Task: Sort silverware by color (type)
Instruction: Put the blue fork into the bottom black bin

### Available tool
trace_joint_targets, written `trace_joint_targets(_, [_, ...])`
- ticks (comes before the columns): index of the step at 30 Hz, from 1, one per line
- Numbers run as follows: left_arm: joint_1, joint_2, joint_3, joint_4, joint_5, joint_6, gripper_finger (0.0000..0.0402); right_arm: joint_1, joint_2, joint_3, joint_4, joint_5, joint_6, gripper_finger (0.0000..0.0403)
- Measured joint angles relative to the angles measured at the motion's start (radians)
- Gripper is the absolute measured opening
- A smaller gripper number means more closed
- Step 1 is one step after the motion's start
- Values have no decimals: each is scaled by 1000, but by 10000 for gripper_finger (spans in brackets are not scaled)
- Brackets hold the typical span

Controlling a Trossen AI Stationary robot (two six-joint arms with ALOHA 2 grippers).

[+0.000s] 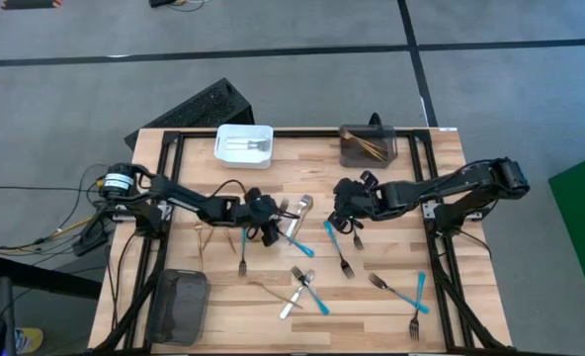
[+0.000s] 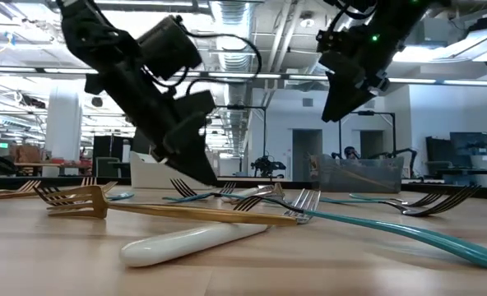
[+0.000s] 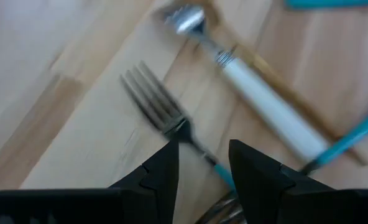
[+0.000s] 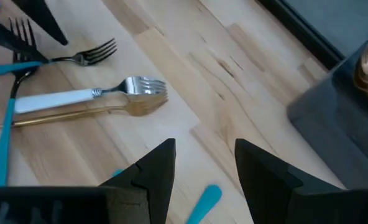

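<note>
The left gripper [image 3: 201, 163] hangs low over the middle of the table [image 1: 441, 307], its two fingers parted and holding nothing. Straight ahead of its tips, and running back into the gap between them, lies a blue-handled fork [image 3: 162, 115]: the silver tines point away from the gripper, while the thin neck and the start of the blue handle sit right between the fingers. Just to one side of that fork lies a white-handled fork [image 3: 258, 96], crossing a gold piece [image 3: 289, 93] beneath it.

The right gripper [image 4: 204, 163] is about half open and empty, held above the wood a little apart from the left one, with another blue handle [image 4: 202, 200] showing just under its fingers and the dark grey bin [image 4: 339, 118] of gold cutlery off beyond.

The step in hand looks like a pick of the blue-handled fork by the left arm. To do it well, the fingers should drop straight down astride the neck (the narrowest part, so the easiest to pinch off a flat board), touch the wood and close squarely. Any sideways drift risks nudging the white-handled fork, so the descent wants to be plumb, then lift clear before travelling.
</note>
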Motion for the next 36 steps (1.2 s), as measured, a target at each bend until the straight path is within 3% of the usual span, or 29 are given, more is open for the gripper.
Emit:
trace_joint_targets(8, [14, 37, 27, -29, 9, -13, 121, 16, 0, 0, -29, 45, 4, 191])
trace_joint_targets(13, [14, 36, 28, -41, 5, 11, 62, -21, 0, 0, -33, 111, -40, 191])
trace_joint_targets(17, [34, 34, 29, -58, 7, 32, 8, -97, 0, 0, -28, 151, -109, 191])
trace_joint_targets(23, [86, 14, 27, -69, 56, 32, 2, -237, 0, 0, -2, 153, -261, 191])
trace_joint_targets(28, [140, -71, 26, -91, 79, 34, 0, -350, 0, 0, 32, 141, -398, 191])
trace_joint_targets(32, [198, -164, 26, -156, 86, 53, 0, -438, 0, -32, 196, 28, -542, 191])
trace_joint_targets(36, [268, -249, 26, -216, 77, 64, 0, -531, 1, -102, 414, -242, -667, 191])
